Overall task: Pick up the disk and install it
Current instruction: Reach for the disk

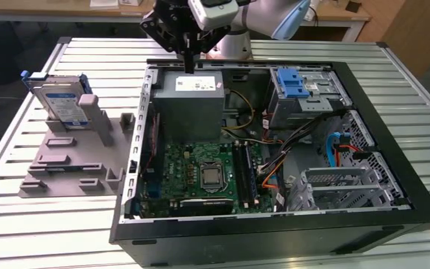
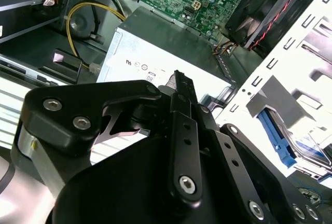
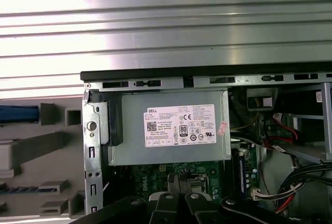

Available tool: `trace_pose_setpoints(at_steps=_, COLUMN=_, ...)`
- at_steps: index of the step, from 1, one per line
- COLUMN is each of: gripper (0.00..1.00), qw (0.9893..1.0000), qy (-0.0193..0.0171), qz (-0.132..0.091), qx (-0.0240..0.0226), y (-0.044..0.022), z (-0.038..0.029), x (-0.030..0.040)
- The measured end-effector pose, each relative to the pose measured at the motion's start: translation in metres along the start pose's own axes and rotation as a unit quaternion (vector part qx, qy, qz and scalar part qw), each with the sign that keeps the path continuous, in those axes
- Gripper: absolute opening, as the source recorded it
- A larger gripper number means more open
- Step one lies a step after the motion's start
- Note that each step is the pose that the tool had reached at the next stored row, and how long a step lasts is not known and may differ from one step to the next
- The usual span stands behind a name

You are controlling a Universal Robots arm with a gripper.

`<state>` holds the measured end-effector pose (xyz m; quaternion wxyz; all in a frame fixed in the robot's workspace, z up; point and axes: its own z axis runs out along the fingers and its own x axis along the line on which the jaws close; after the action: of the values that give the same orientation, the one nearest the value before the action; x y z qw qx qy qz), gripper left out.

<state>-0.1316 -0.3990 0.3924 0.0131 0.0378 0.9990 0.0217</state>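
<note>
The disk [image 1: 60, 102] stands on edge in a grey fixture [image 1: 73, 162] at the exterior view's left, outside the computer case; its white-and-blue label and blue frame show. A blue edge of the disk [image 3: 18, 114] shows beside the case in the first wrist view. My gripper [image 1: 191, 68] hangs over the case's back wall, just above the grey power supply [image 1: 192, 103], well apart from the disk. Its fingers [image 2: 179, 86] are shut together with nothing between them, as the gripper [image 3: 179, 177] also shows in the first wrist view.
The open black computer case [image 1: 394, 151] lies on a slatted metal table [image 1: 20, 224]. Inside are a green motherboard [image 1: 204, 174], loose cables [image 1: 327, 145], a silver cage with a blue latch [image 1: 297, 84] and an empty metal bay [image 1: 342, 188].
</note>
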Motion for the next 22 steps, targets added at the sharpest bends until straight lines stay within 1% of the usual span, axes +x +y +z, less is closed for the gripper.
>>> trace_pose_setpoints(at_steps=5, gripper=0.11, qw=1.0000, qy=0.0000, qz=0.000, qx=0.0000, y=0.0000, z=0.0000, x=0.0005)
trace_pose_setpoints(at_steps=22, gripper=0.11, qw=1.0000, qy=0.0000, qz=0.000, qx=0.0000, y=-0.0005, z=0.0001, x=0.0067)
